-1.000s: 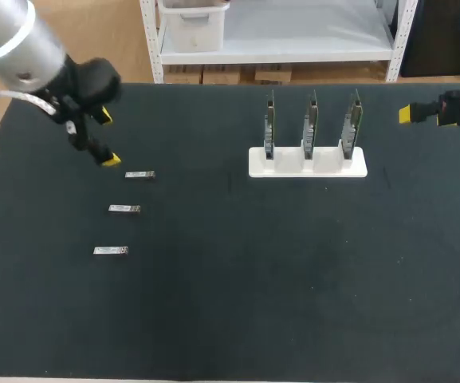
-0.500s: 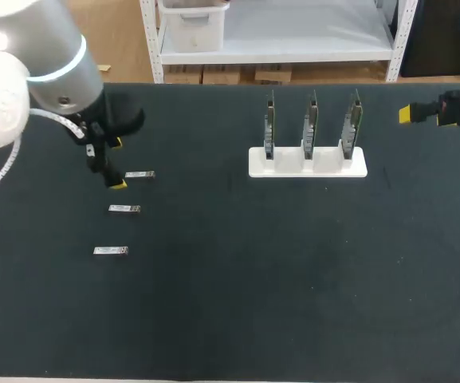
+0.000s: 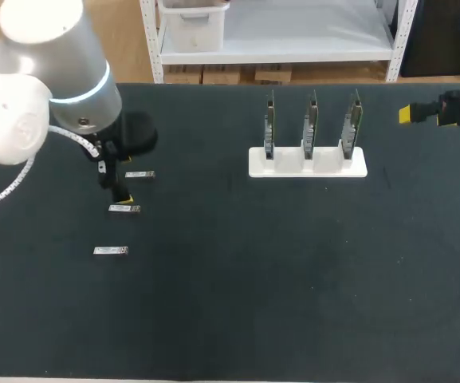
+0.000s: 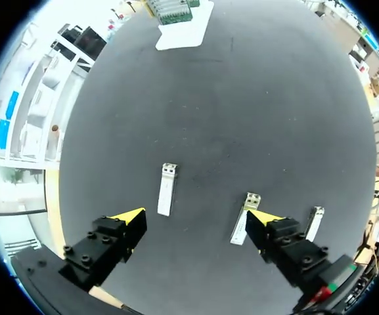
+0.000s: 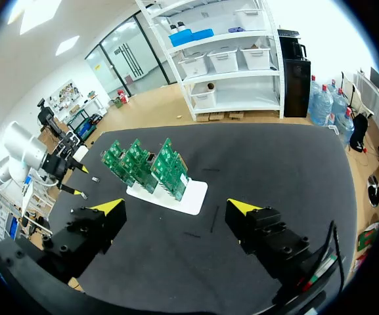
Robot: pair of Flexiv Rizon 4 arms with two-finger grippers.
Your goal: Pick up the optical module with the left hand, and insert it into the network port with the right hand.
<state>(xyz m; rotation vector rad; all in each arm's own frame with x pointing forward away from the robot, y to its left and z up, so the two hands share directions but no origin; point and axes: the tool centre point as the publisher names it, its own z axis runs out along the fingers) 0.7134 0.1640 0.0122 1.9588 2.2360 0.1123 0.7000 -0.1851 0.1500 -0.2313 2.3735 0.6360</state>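
Note:
Three small silver optical modules lie in a column at the table's left: the far one [image 3: 139,175], the middle one [image 3: 124,209] and the near one [image 3: 111,250]. My left gripper [image 3: 118,186] hangs open low over them, empty. In the left wrist view the far module [image 4: 167,189] lies just ahead between the open fingers of the gripper [image 4: 197,218], and the middle module [image 4: 244,218] lies against one yellow tip. A white rack [image 3: 308,163] holds three upright green boards with the network ports. My right gripper [image 3: 410,114] stays open and empty at the far right edge, facing the rack [image 5: 190,196].
The third module [image 4: 314,223] lies just outside the left gripper's fingers. Bare black mat stretches between the modules and the rack [image 4: 176,29] and across the whole front of the table. The boards [image 5: 151,165] stand well ahead of the right gripper [image 5: 176,209].
My left arm has come down over the far and middle modules. The right arm has not moved.

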